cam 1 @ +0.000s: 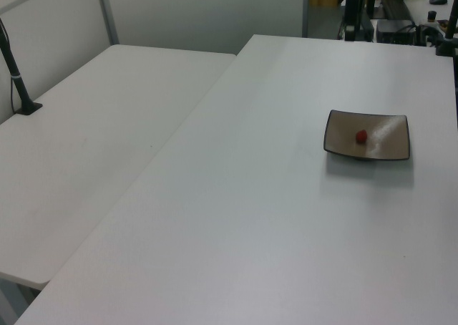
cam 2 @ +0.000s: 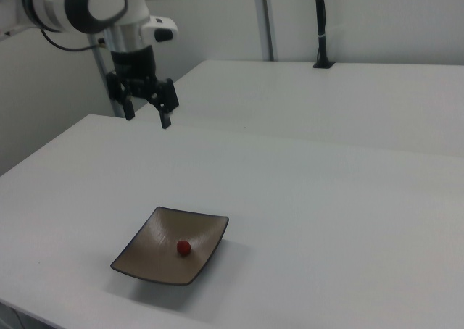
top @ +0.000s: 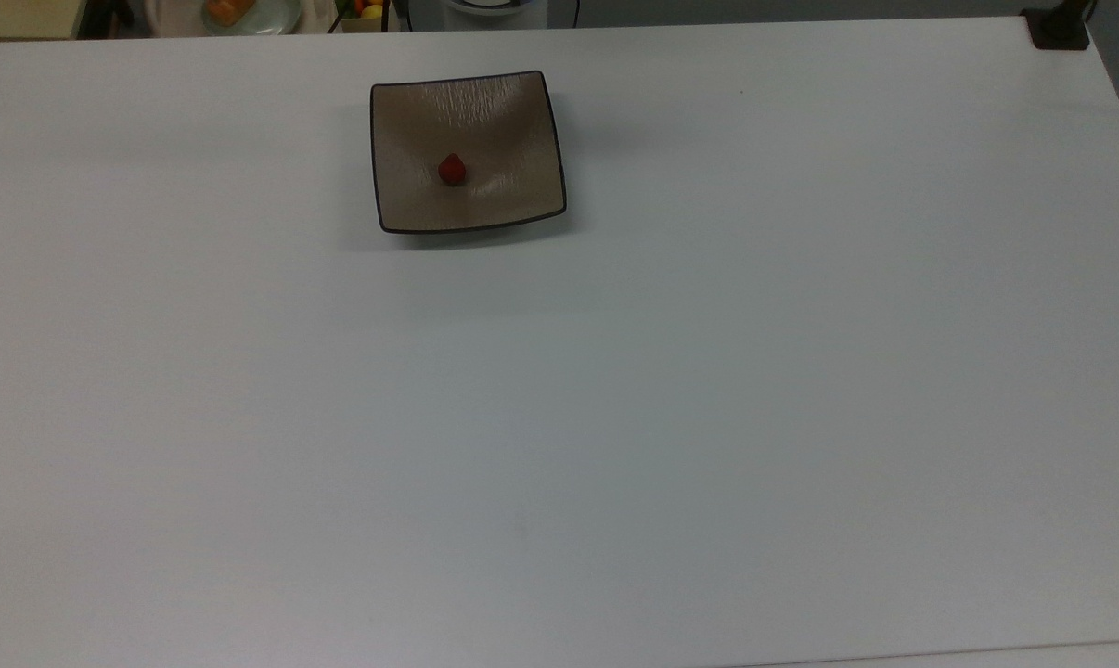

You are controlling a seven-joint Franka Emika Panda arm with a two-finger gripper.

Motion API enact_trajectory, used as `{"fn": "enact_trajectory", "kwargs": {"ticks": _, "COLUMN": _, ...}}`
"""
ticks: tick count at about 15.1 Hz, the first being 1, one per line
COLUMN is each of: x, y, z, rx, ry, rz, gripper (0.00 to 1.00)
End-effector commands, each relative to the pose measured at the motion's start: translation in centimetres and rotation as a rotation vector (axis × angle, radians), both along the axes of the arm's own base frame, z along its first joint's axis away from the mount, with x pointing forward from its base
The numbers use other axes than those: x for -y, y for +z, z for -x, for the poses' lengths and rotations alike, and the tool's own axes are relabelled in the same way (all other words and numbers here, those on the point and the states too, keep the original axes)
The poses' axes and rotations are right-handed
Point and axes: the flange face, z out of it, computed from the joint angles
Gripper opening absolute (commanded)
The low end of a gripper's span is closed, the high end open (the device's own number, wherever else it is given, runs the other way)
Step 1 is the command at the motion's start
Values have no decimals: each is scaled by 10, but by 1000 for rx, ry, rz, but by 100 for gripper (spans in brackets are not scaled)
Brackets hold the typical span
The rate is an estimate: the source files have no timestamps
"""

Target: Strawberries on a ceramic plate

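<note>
We are seeing the tiny dark-red strawberry (top: 452, 170) lying near the middle of the square tan-brown ceramic plate (top: 522, 121), which is sitting near one long edge of the white table (top: 615, 417). Our black two-finger gripper (cam 2: 147, 109) is hanging open and empty, well above the plate. Nothing is standing between them; we judge the placing done.

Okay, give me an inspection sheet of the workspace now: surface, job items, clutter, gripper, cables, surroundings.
Surface: white table, bare apart from the dish.
Job's things: small dark-red strawberry lies near the middle of the square tan-brown ceramic plate.
Clutter: nothing seen.
Gripper: black two-finger gripper open, empty, raised well above the table.
Cables: dark cable behind the arm.
Surroundings: second white table alongside; round pale plate with orange food beyond the edge.
</note>
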Motion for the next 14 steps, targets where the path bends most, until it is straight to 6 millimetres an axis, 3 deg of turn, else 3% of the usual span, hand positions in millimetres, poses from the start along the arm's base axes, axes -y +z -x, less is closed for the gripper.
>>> {"fn": "enact_trajectory", "kwargs": {"ticks": 1, "x": -11, "y": 32, "z": 17, "rx": 16, "ry": -8, "rz": -21, "gripper": 100}}
{"fn": "enact_trajectory", "kwargs": {"ticks": 3, "x": -16, "y": 30, "z": 15, "rx": 28, "ry": 1, "rz": -22, "gripper": 100}}
{"fn": "enact_trajectory", "kwargs": {"ticks": 8, "x": -26, "y": 3, "z": -4, "rx": 71, "ry": 21, "rz": -9, "gripper": 100}}
{"fn": "enact_trajectory", "kwargs": {"ticks": 14, "x": -26, "y": 3, "z": -8, "rx": 95, "ry": 20, "rz": -10, "gripper": 100}}
